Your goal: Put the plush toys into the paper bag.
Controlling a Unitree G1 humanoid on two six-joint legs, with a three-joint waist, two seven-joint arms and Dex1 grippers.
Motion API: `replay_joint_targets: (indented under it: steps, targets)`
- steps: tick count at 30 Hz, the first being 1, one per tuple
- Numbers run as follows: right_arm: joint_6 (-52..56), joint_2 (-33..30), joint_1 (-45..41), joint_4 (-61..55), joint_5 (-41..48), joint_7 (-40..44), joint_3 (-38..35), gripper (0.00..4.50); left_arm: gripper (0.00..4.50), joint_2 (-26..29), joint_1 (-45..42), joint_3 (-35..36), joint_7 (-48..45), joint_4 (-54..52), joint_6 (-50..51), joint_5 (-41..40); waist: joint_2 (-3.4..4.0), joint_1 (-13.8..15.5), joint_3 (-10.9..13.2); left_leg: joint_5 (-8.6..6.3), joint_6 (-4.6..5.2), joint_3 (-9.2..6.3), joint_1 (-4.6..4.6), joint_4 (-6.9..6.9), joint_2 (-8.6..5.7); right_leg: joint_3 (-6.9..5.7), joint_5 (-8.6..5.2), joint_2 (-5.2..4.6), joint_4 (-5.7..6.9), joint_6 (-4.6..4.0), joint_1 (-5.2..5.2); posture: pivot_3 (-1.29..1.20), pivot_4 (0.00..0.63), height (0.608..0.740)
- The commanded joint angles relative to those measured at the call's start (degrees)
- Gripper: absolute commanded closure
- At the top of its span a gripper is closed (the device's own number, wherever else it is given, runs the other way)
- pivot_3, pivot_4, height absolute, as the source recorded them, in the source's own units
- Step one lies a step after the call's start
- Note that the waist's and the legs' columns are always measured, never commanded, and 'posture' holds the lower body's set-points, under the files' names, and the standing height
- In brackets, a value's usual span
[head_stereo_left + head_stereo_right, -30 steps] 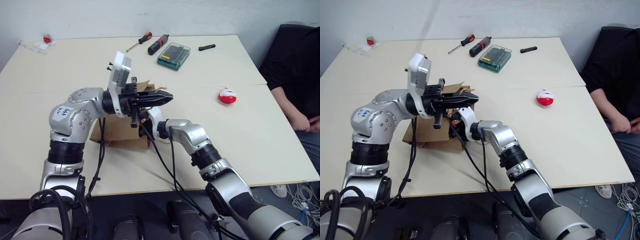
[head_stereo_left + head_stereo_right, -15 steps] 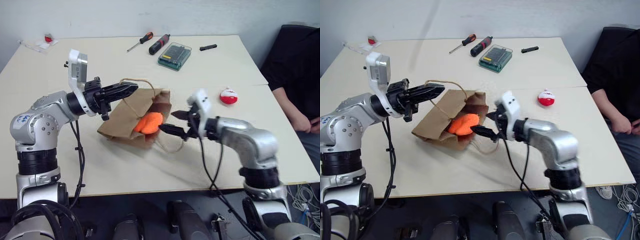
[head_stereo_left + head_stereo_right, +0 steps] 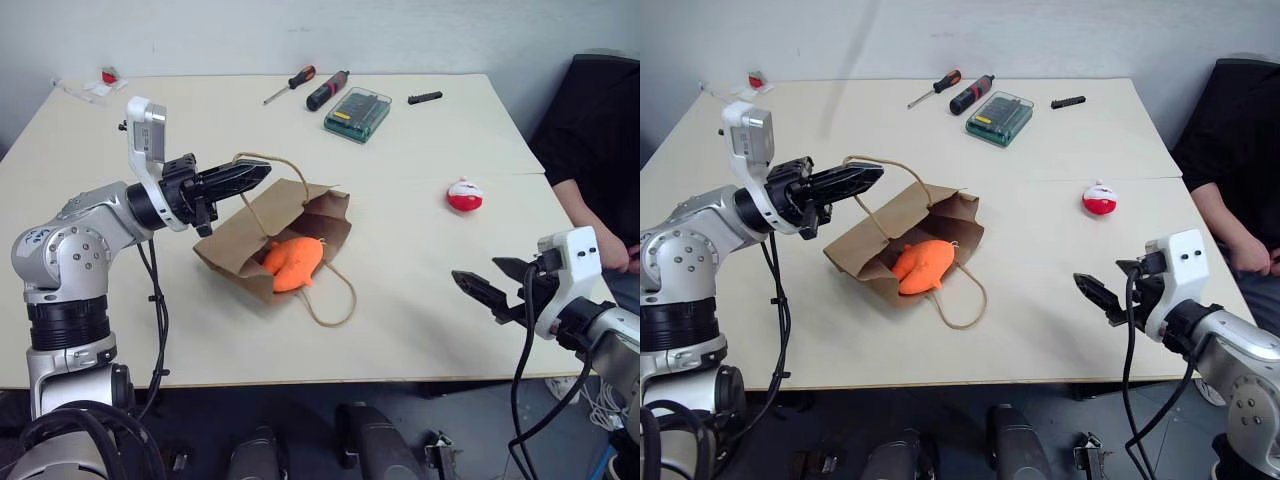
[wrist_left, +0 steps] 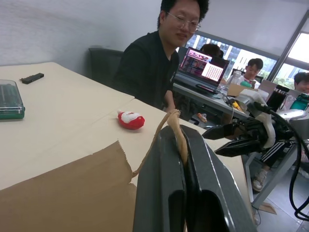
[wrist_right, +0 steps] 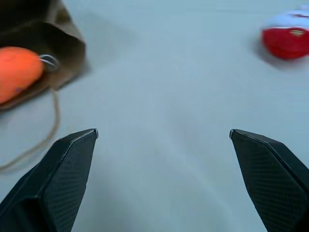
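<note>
A brown paper bag (image 3: 268, 236) is seen lying on its side near the middle of a pale table (image 3: 420, 300), its mouth turned toward three o'clock, with the orange plush toy (image 3: 293, 264) resting in the opening, part of it past the paper's edge. One tan cord handle (image 4: 170, 126) is pinched between the closed fingers of the left gripper (image 3: 258, 174), which is held above the bag at about eleven o'clock from the orange toy; the cord rises in a loose arch from the bag's upper edge. The other handle (image 3: 335, 298) is left slack in a loop on the table at five o'clock from the toy. The right gripper (image 3: 488, 284) is held with its fingers spread wide and nothing between them, well apart from the bag at roughly four o'clock and pointing back toward it. The red-and-white plush toy (image 3: 465, 195) is seen alone on the table at two o'clock from the bag and at about twelve o'clock from the right gripper, touched by neither arm. A green transparent box (image 3: 357, 113), two screwdrivers (image 3: 326, 88) and a small black object (image 3: 425, 97) are lined along the far edge. A seated person (image 3: 595, 150) in black is seen beyond the table's three o'clock side.
</note>
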Motion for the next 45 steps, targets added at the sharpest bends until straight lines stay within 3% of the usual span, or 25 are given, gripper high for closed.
replay_joint_targets:
  steps: [1,9,15,19,21,24,30,34,36,39,42,45]
  targets:
    - [-9.5,0.6,-5.3,7.5,-8.3,-7.2,6.0,0.02,4.5,0.0,-1.6,0.2,-0.2,-0.9,-1.1,-0.9,0.0,-0.1,0.0,0.01,-0.01,0.02,0.0,-0.01,0.0,0.01,0.0,0.0,0.01,-0.01,-0.01,0.0,0.15,0.74]
    - [-30.4,2.0,-28.9,46.3,-22.8,-12.9,19.0,0.02,4.5,-1.7,-1.9,0.1,1.6,-2.4,-1.4,-1.6,0.06,-0.2,0.0,0.08,0.02,0.24,0.02,-0.07,0.01,0.07,0.06,-0.04,-0.01,-0.02,-0.09,0.0,0.15,0.74]
    - [-42.3,2.3,-48.7,84.8,-29.9,-15.9,23.1,0.02,4.5,-3.0,0.1,0.9,3.8,-5.6,-1.3,-2.8,0.09,-1.5,0.1,0.1,0.04,0.22,0.0,-0.18,0.05,0.04,0.05,-0.04,-0.05,-0.04,-0.12,0.0,0.15,0.74]
    - [-47.4,3.5,-55.4,100.3,-29.4,-16.8,21.7,0.02,4.5,-3.4,1.3,1.4,5.1,-7.1,-1.4,-3.5,0.09,-1.8,0.1,0.1,0.04,0.23,0.0,-0.21,0.07,0.05,0.05,-0.05,-0.07,-0.04,-0.12,0.0,0.15,0.74]
    - [-49.4,4.1,-57.2,104.9,-28.3,-17.0,20.2,0.39,4.5,-3.4,1.6,1.4,5.4,-7.4,-1.6,-3.6,0.09,-1.9,0.1,0.1,0.04,0.23,0.0,-0.15,0.08,0.05,0.05,-0.05,-0.01,-0.04,-0.12,0.0,0.15,0.74]
    - [-51.7,4.7,-58.6,108.0,-25.4,-15.7,16.9,1.31,4.5,-3.3,1.9,1.1,5.7,-7.8,-1.9,-3.5,0.09,-1.8,0.0,0.1,0.03,0.21,0.02,-0.09,0.08,0.05,0.05,-0.07,0.04,-0.04,-0.07,0.0,0.15,0.74]
    - [-52.5,4.4,-58.7,107.8,-24.7,-10.9,16.4,3.33,4.5,-3.2,1.3,0.5,5.2,-6.9,-2.3,-3.0,0.09,-1.7,0.0,0.1,0.03,0.19,0.02,-0.07,0.06,0.03,0.06,-0.1,0.05,-0.02,-0.06,0.0,0.15,0.74]
    - [-44.4,5.6,-56.9,96.2,-17.7,3.0,15.1,4.35,4.5,-3.3,-0.2,-0.5,4.6,-5.8,-2.4,-2.8,0.11,-1.9,0.1,0.1,0.02,0.18,0.01,-0.08,0.07,0.03,0.06,-0.06,0.07,-0.02,-0.08,0.0,0.15,0.74]
    - [-31.9,5.7,-50.0,75.9,-11.4,9.6,18.5,4.4,4.5,-3.2,-1.4,-1.2,3.8,-5.2,-2.2,-2.9,0.12,-1.7,0.1,0.11,0.0,0.16,0.0,-0.11,0.11,0.02,0.06,-0.04,0.21,-0.02,-0.11,0.0,0.15,0.74]
    - [-13.4,5.5,-39.3,46.4,-0.1,12.3,23.0,4.4,4.5,-3.1,-3.0,-2.8,2.3,-4.7,-2.3,-2.7,0.15,-1.5,0.1,0.12,-0.07,-0.04,-0.08,-0.13,0.18,-0.07,0.02,-0.01,0.38,-0.07,-0.15,0.0,0.15,0.74]
    - [-2.7,11.7,-34.5,32.6,7.9,5.5,21.9,4.4,4.5,-2.9,-3.6,-6.7,0.1,-5.3,-6.1,1.6,0.15,-1.6,0.1,0.09,-0.14,-0.06,-0.07,-0.08,0.21,-0.1,0.0,0.01,0.43,-0.1,-0.15,0.0,0.15,0.74]
    - [1.9,16.7,-32.7,26.2,11.5,2.0,22.5,4.4,4.5,-3.8,-4.4,-8.9,-1.1,-5.4,-7.9,3.0,0.14,-1.4,0.1,0.14,-0.18,-0.02,-0.03,0.01,0.14,-0.06,0.0,-0.02,0.35,-0.12,-0.15,0.0,0.15,0.74]
